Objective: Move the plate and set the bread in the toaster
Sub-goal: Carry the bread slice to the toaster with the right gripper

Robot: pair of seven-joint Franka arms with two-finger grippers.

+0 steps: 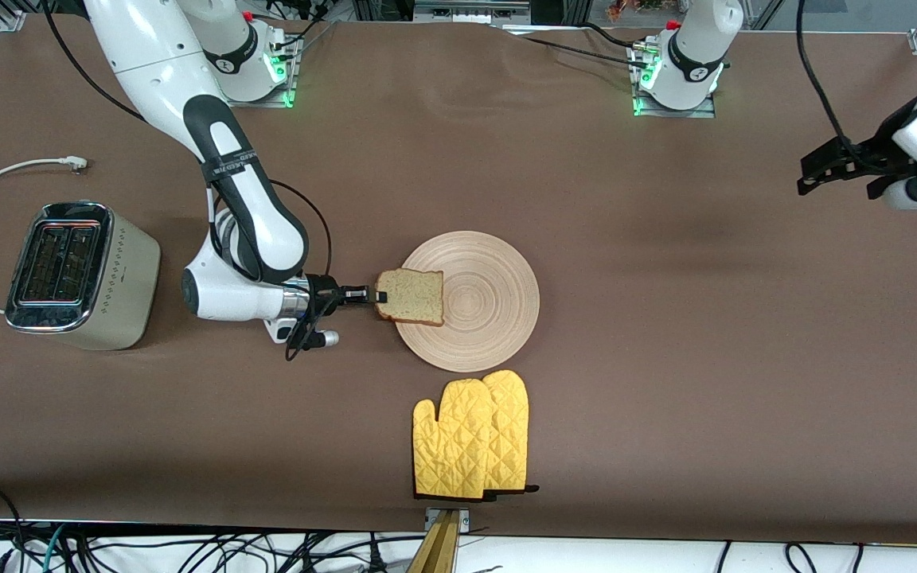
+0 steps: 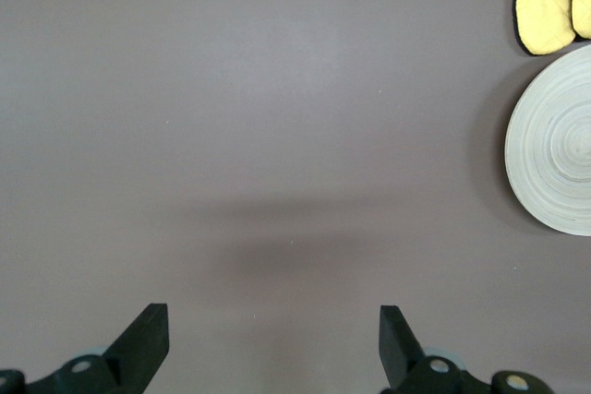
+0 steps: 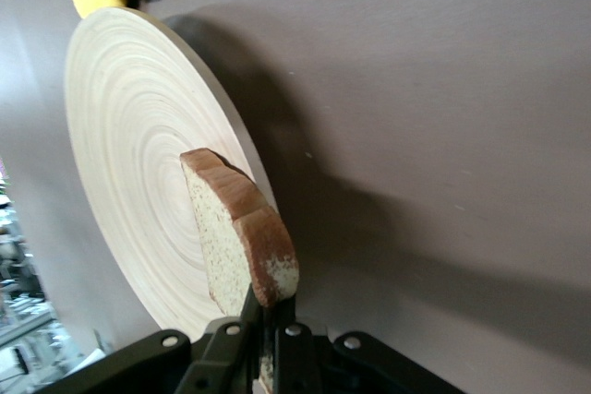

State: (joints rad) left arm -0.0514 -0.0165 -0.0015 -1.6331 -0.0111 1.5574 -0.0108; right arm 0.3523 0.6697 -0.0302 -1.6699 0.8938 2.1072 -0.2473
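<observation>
Speckled brown bread sits pinched in the right gripper over the ringed wooden plate; left gripper fingers spread wide.

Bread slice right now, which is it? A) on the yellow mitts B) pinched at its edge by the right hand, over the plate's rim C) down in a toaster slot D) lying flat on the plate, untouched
B: the right hand is shut on the edge of the bread, holding it over the rim of the plate; the toaster holds no bread.
</observation>
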